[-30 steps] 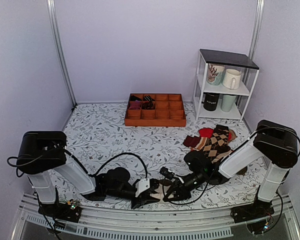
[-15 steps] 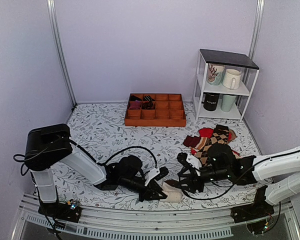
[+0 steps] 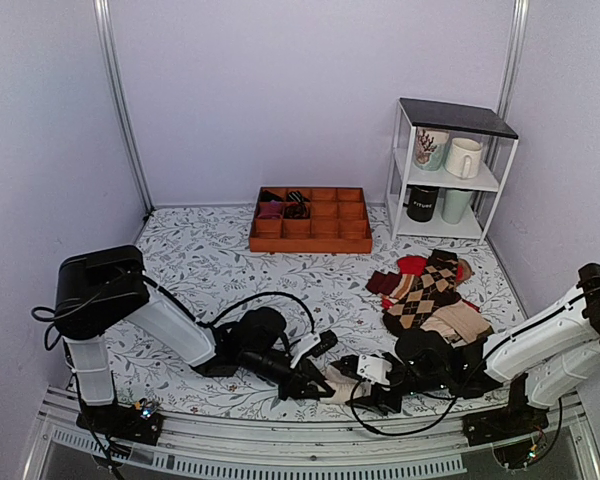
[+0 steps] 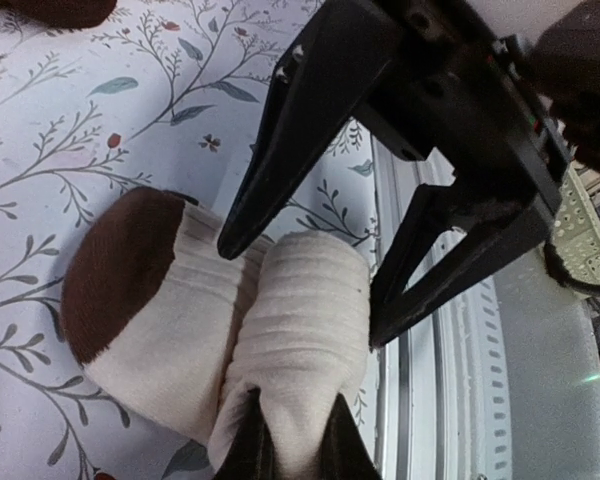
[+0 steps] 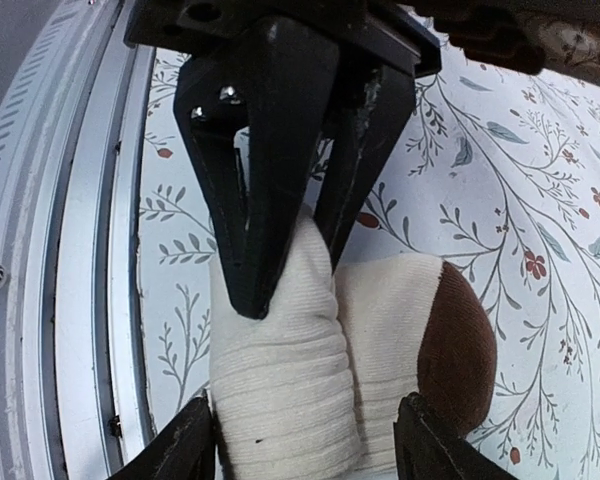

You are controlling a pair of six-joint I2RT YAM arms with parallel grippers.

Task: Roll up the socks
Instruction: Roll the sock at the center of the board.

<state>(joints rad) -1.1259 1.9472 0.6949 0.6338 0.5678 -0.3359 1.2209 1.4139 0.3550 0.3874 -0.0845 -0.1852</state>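
Since a second ago my right arm has unfolded and dropped low. Its elbow no longer stands up at 3 o'clock, and the right gripper [image 3: 363, 390] now lies at the near edge, at about 6 o'clock of the table [image 3: 210, 260]. The left arm has pushed in toward the same spot and has barely shifted over the last half second.

I count two arms, one bundle of the socks [image 3: 337, 382], one loose pile [image 3: 425, 290] of argyle, red and tan socks at 4 o'clock, and one wooden tray [image 3: 310, 238] of compartments at 12 o'clock. There is also one white shelf [image 3: 450, 170] at 2 o'clock, holding four mugs [image 3: 465, 157], two on each level.

The socks sit at 6 o'clock, just short of the metal rail and between the two grippers. They are ribbed cream-white fabric doubled into a fat roll. A rounded dark brown toe sticks out flat on the cloth, at 9 o'clock of the roll in the left wrist view. I cannot see the cuff.

The left gripper [image 3: 313, 385] is clenched on the roll, its dark fingers pinching the cream fabric at one end. The right gripper is released, its jaws spread wide and standing one on each side of the roll. I cannot tell whether they touch it.
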